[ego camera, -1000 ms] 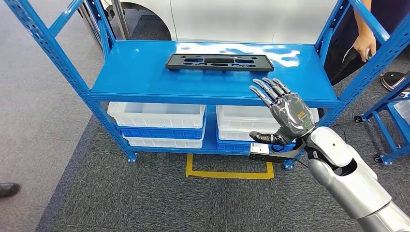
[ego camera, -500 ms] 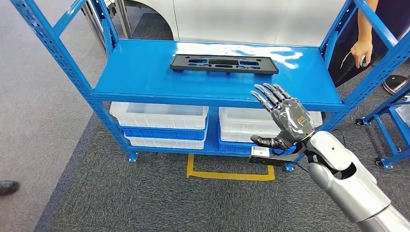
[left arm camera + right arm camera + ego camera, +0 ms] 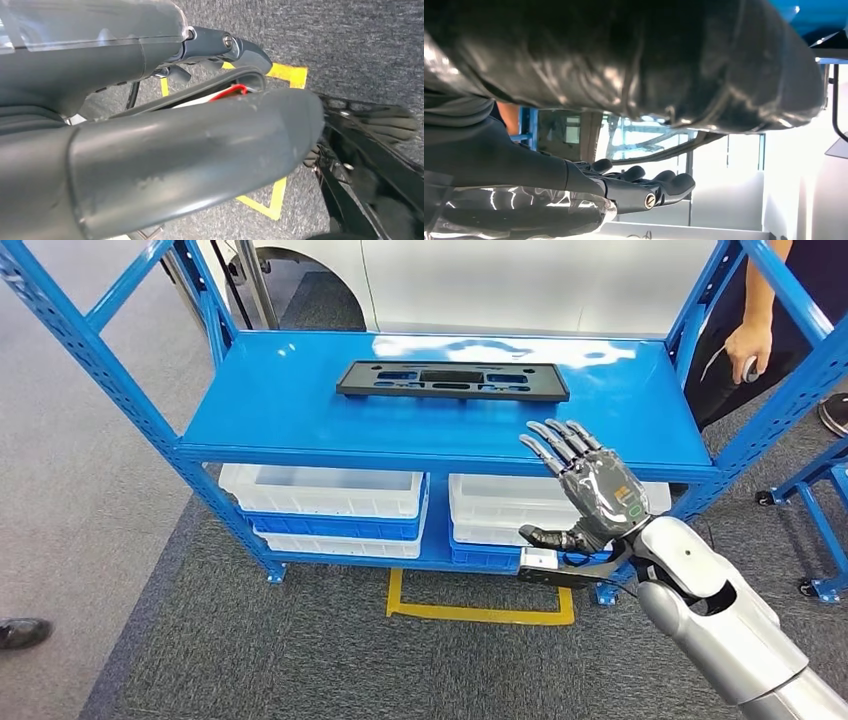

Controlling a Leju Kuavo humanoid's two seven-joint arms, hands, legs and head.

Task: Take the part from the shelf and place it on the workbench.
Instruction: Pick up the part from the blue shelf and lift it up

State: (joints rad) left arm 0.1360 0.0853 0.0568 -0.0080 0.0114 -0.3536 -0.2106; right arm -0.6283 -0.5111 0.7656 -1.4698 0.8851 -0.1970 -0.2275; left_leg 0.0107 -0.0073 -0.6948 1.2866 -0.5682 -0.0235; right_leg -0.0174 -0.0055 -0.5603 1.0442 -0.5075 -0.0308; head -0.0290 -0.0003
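An industrial workshop or factory floor: a blue perforated-steel shelving rack stands on grey carpet tiles, with white plastic storage bins stacked on its lower level. A yellow tape marking (a floor position guide) lies below the rack, beside a second wheeled blue frame.

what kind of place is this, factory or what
Probably a workshop or factory storage area: a blue steel shelf rack holding a black plastic part, white and blue storage bins on the lower shelf, and a yellow floor marking on grey carpet.
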